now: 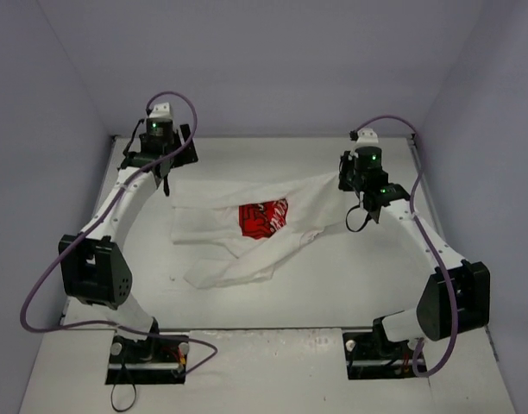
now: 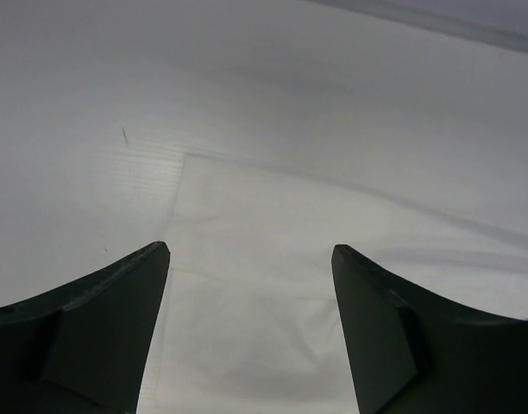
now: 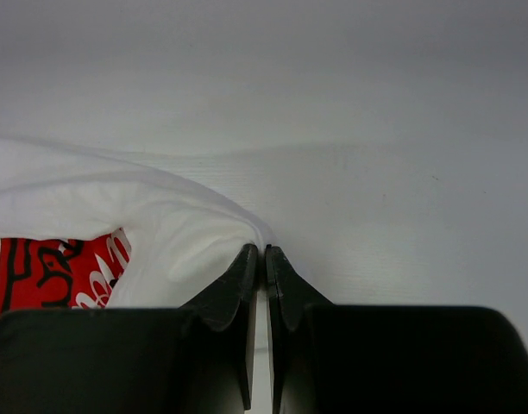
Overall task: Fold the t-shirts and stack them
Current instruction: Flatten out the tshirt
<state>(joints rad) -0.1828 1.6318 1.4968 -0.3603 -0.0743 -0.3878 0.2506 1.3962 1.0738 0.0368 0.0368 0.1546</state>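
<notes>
t-shirt (image 1: 255, 226) — long axis crosswise

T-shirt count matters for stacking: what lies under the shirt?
Only table shows around the t-shirt; its lower part is bunched over itself. Anything beneath the fabric is covered.

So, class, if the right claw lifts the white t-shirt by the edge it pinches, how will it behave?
Probably floppy: the t-shirt drapes and bunches toward the right claw. Likely light, since one small pinch tents it. Pushed, it would probably crumple, like its rumpled near flap.
</notes>
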